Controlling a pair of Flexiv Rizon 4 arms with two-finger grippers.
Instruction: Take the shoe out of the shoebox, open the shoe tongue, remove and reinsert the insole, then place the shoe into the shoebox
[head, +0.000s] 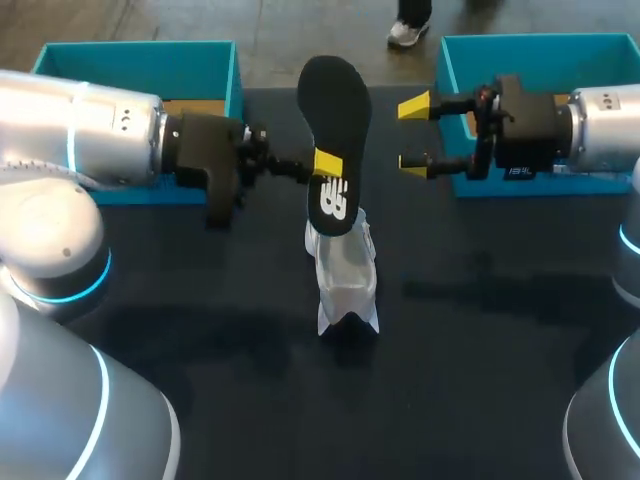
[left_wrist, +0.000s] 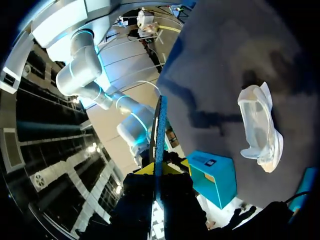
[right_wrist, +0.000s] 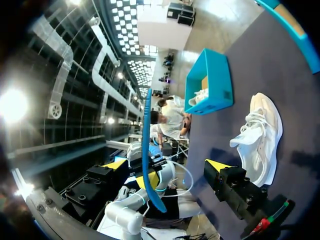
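The white shoe (head: 345, 270) lies mid-table (head: 480, 340), outside both boxes. At its 12 o'clock, the left gripper (head: 328, 165) is clamped on the black insole (head: 335, 95), holding it up flat. At the insole's 3 o'clock, the right gripper (head: 413, 135) is spread wide and empty. Farthest back, the left box (head: 140, 72) sits at 10 o'clock and the right box (head: 540, 48) at 2.

Robot lab, test station. Silver left arm (head: 80, 130) and right arm (head: 600, 125), blue light rings at joints, flank dark desk (head: 480, 350). Teal left shoebox (head: 140, 55), right shoebox (head: 540, 45) at desk's far corners.
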